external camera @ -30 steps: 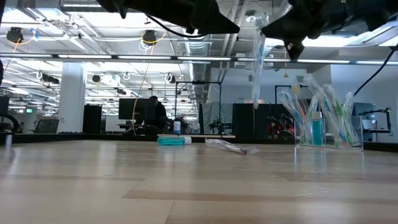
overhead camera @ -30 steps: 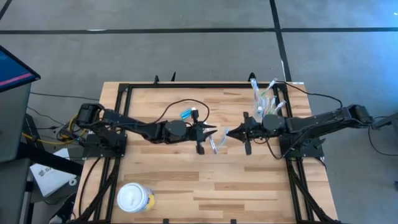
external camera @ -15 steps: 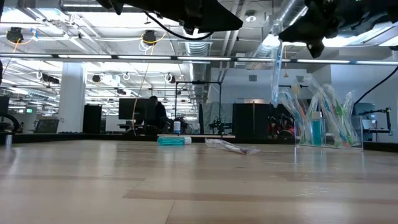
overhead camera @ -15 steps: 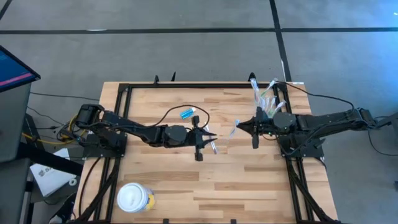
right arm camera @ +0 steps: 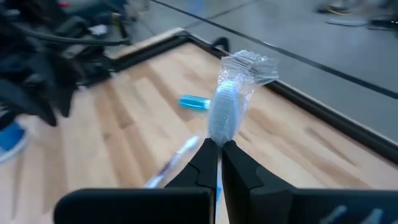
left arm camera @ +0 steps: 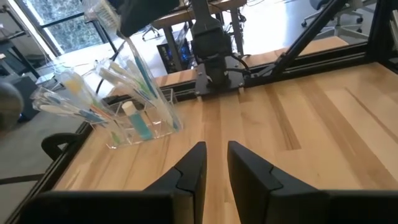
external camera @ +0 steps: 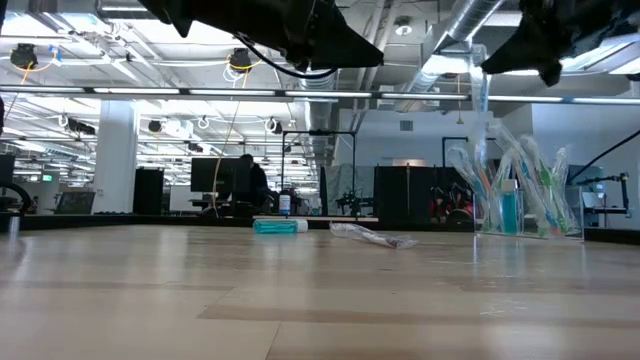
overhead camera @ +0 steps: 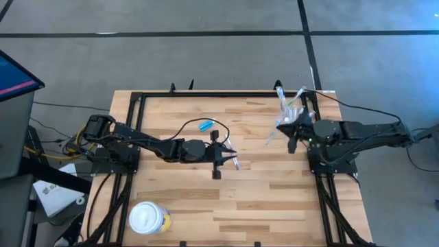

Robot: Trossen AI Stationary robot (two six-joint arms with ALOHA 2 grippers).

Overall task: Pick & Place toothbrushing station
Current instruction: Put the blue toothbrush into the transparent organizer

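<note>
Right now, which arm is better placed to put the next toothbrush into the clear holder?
The right arm, probably. Its end effector is shut on a wrapped toothbrush and hangs beside the clear holder. The left end effector holds nothing, over the table's middle above the loose toothbrush.

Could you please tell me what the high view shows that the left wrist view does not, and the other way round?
Only the high view shows the white-lidded tub, the blue tube, the wrapped toothbrush lying on the table and the left gripper above it. Only the left wrist view shows the clear holder close up, with a blue item standing inside. Both show the toothbrushes in the holder and the right gripper carrying a wrapped toothbrush.
</note>
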